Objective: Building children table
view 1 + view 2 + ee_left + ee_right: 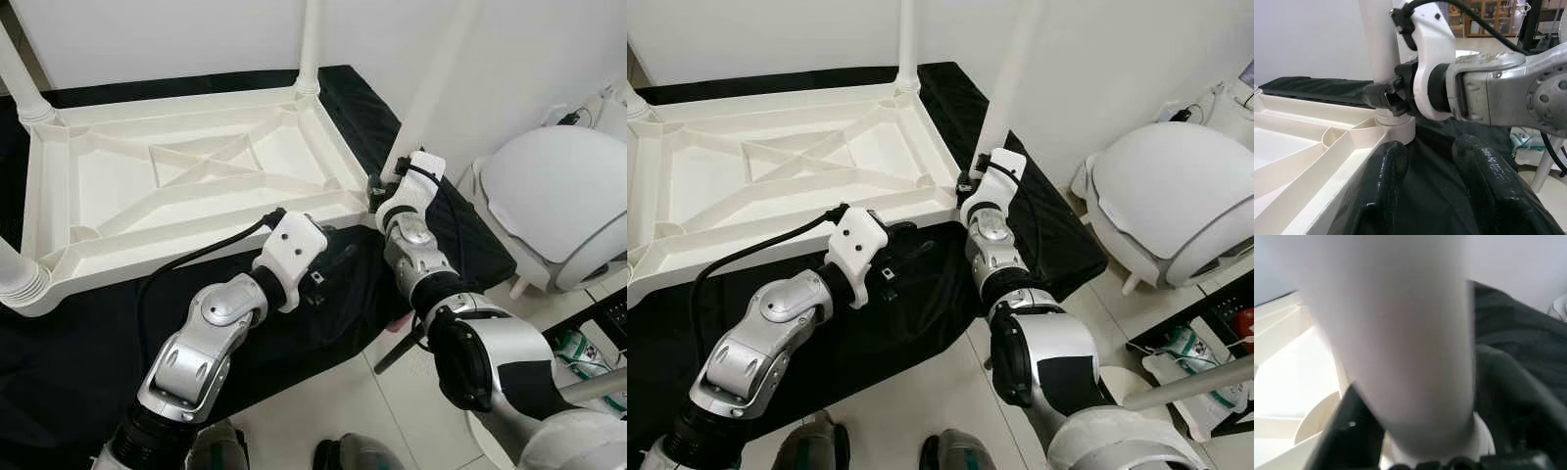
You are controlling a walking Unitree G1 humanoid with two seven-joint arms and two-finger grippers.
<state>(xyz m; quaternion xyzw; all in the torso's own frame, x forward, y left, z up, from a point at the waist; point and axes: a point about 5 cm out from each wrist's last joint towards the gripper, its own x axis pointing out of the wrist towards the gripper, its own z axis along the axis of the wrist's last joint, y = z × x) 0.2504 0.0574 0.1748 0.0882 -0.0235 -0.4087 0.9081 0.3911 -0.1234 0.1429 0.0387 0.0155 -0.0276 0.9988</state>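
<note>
A white children's table (186,250) lies upside down on a black cloth (78,333). A white leg (431,88) stands upright in its near right corner socket. My right gripper (377,191) is shut on the base of this leg (1400,333), just above the socket (1393,127). My left gripper (328,269) hovers low over the cloth beside the table's front rim, a little to the left of that corner. Its two black fingers (1381,191) are open with nothing between them.
Other legs stand at the far right corner (310,44), the far left corner (20,83) and the near left corner (20,274). A white domed object (558,196) sits on the floor to the right. A white wall runs behind the table.
</note>
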